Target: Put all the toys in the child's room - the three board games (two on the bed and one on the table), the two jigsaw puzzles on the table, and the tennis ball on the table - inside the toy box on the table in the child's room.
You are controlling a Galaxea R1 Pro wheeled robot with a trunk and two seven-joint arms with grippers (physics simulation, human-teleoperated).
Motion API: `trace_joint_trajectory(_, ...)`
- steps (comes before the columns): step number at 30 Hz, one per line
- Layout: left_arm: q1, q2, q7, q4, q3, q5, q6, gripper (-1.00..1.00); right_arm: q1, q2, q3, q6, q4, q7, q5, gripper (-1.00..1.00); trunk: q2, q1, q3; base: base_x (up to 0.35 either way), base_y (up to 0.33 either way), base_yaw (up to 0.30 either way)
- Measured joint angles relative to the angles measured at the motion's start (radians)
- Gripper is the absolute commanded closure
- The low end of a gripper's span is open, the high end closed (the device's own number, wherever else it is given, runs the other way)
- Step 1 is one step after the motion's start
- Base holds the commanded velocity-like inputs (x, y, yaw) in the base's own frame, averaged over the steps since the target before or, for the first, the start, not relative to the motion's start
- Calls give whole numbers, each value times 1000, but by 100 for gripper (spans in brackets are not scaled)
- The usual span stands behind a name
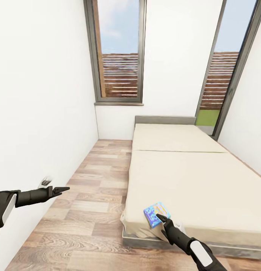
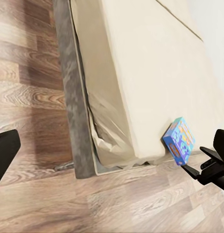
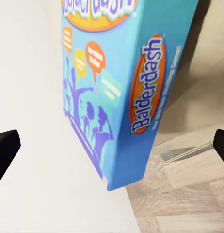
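A glossy blue Balderdash board game [image 1: 156, 213] — a flat printed box — lies at the near corner of the bed [image 1: 205, 177], on its smooth cream mattress. The right fingers [image 1: 159, 217] are spread just beside it, not gripping; the left fingers [image 1: 64, 189] — spread apart — hang over the wood-plank floor [image 1: 85, 210].

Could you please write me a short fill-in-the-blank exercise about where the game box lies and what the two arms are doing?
1. The blue game box lies on the ____ near its corner.
2. The name printed on the game box's side reads ____.
3. The ____ gripper is right at the game box.
4. The left gripper is over the wooden ____.

Missing words: bed; Balderdash; right; floor
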State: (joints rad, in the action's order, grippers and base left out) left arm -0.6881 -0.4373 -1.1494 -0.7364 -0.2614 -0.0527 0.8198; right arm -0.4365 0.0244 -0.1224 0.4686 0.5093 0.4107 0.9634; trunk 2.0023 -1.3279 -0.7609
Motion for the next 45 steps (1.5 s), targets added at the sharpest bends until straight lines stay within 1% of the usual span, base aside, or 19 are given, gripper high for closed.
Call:
trace_joint_trajectory(5,0,0,0,0,0,0,-1,-100,0,0,-3,0,0,3,0,-100,35,-19,-16,0,0,0)
trace_joint_trajectory(10,0,0,1,0,0,0,-2,-100,0,0,-14,0,0,6,0,-100,70,-38,-31,0,0,0)
trace_joint_trajectory(21,0,0,0,0,0,0,-1,-100,3,-3,-32,0,0,7,1,-100,70,-38,-31,0,0,0)
trace_joint_trajectory(45,0,0,0,0,1,0,1,-100,3,-9,-33,2,1,9,1,-100,70,-38,-31,0,0,0)
